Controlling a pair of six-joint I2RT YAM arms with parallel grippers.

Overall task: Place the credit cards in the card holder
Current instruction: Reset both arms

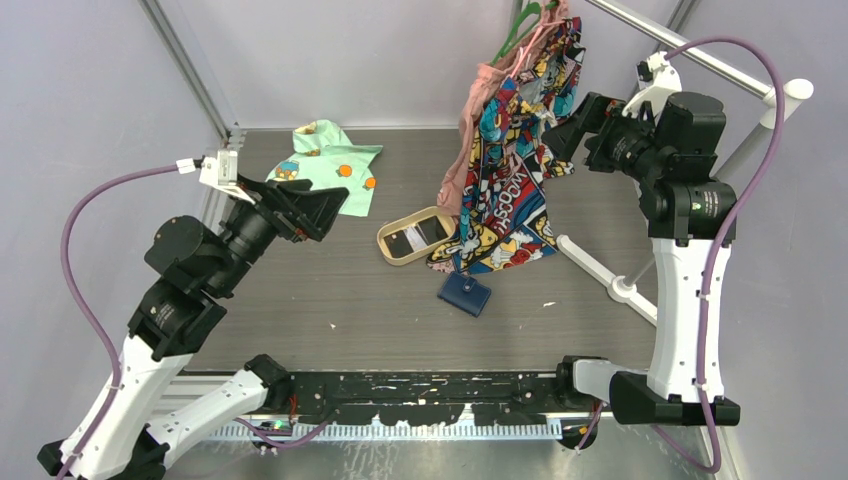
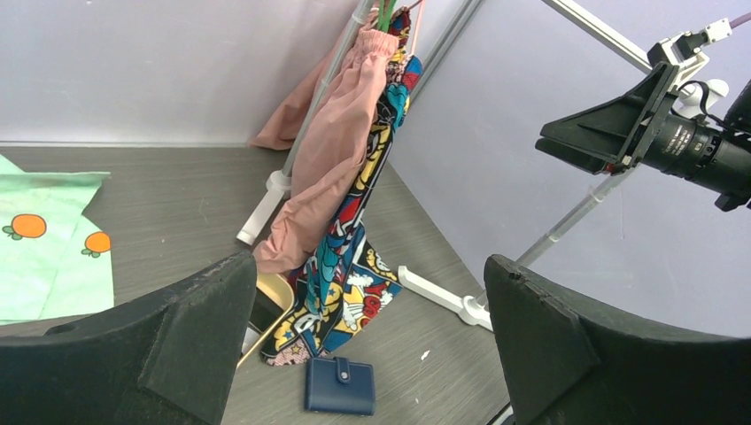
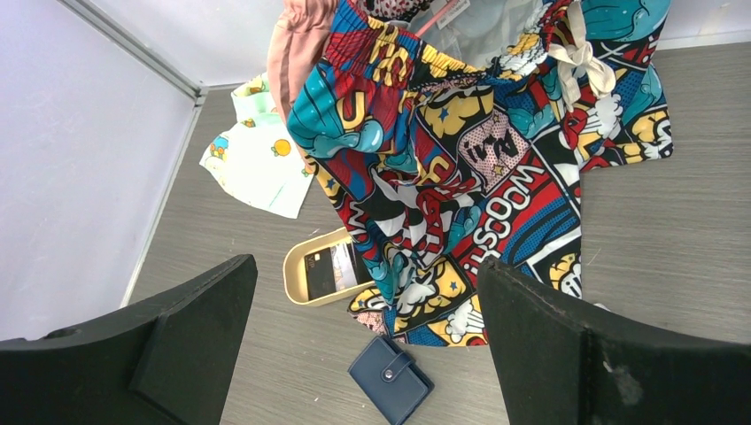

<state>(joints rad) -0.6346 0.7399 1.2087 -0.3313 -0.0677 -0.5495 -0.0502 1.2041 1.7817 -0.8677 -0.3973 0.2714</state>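
- The credit cards (image 1: 418,237) are seen lying in a tan oval tray (image 1: 390,250) at mid-counter.
- The card holder (image 1: 465,293) is laid shut on the counter (image 1: 330,300), just near and right of the tray.
- The tray's right end is covered by a hanging comic-print garment (image 1: 510,190).
- A green cloth (image 1: 330,165) is spread far left.
- The left hand (image 1: 318,212) and right hand (image 1: 562,135) are held spread and empty, raised above the counter.
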